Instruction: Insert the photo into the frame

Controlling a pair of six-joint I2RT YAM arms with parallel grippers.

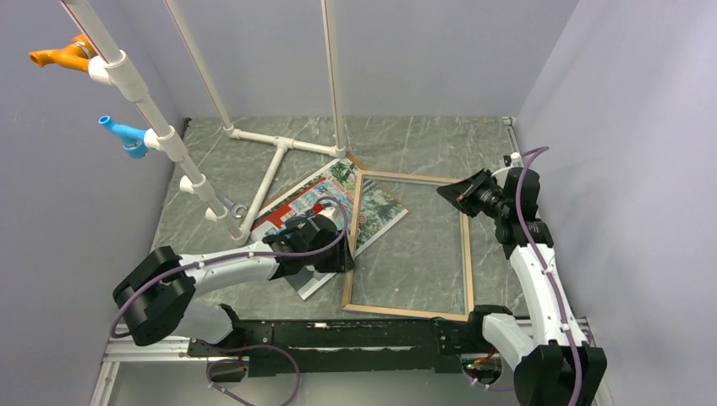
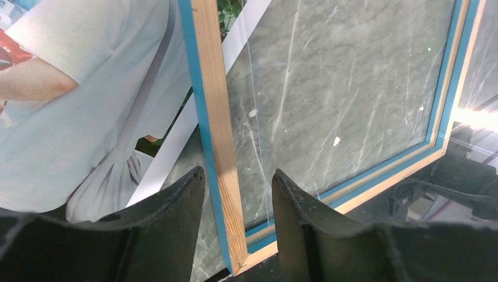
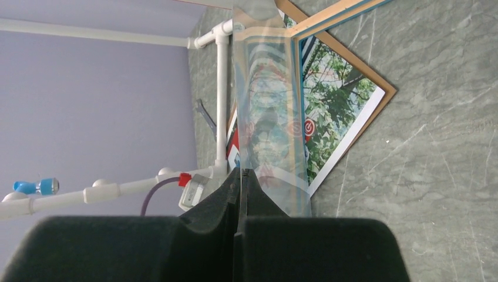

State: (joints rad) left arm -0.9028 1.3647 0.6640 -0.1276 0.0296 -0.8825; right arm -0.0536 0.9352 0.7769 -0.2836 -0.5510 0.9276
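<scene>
My left gripper [image 2: 238,176], released, straddled the left rail of the frame [image 2: 214,106], which overlapped the photo [image 2: 76,106]; I judged it poised to lift that rail. The right gripper [image 3: 241,176] was clenched shut near the far corner, perhaps steadying.

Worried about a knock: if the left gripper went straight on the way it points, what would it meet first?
The frame: its wooden side rail sits between the open jaws, probably close.

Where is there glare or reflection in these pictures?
Left wrist view: white glare at the right edge, beside the frame. Right wrist view: a clear strip ahead of the right gripper shows hazy reflections over the photo. Top view: even light.
</scene>
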